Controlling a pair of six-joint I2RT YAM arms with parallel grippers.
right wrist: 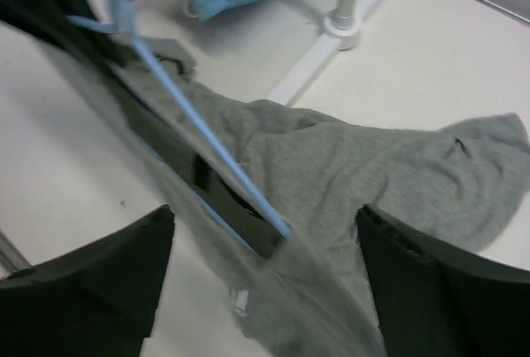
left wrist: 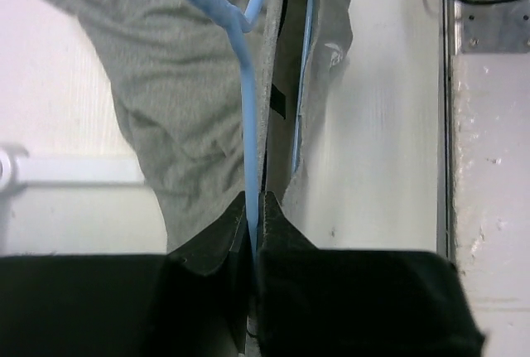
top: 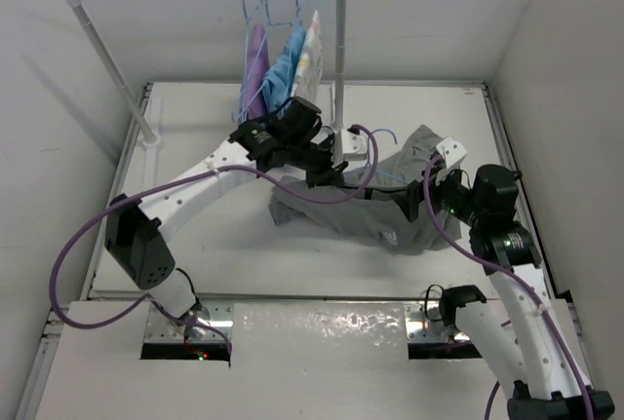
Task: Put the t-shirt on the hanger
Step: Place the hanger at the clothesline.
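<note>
The grey t-shirt (top: 390, 210) hangs by its neck opening over the white table right of centre. The light-blue wire hanger (top: 382, 133) sticks out of the shirt, its hook showing above the fabric. My left gripper (top: 327, 169) is shut on the hanger's wire (left wrist: 242, 100), with the wire pinched between the jaw tips (left wrist: 252, 216) over the shirt (left wrist: 174, 108). In the right wrist view the hanger (right wrist: 195, 129) runs into the neck opening of the shirt (right wrist: 373, 166). My right gripper (right wrist: 265, 216) is wide open and empty just above the shirt, at its right end (top: 441, 171).
A white clothes rack (top: 339, 40) stands at the back. A purple garment (top: 256, 59), a light-blue one (top: 286, 69) and a floral one (top: 312, 42) hang on it from blue hangers. The rack's foot (right wrist: 344, 21) is close behind the shirt. Walls close in both sides.
</note>
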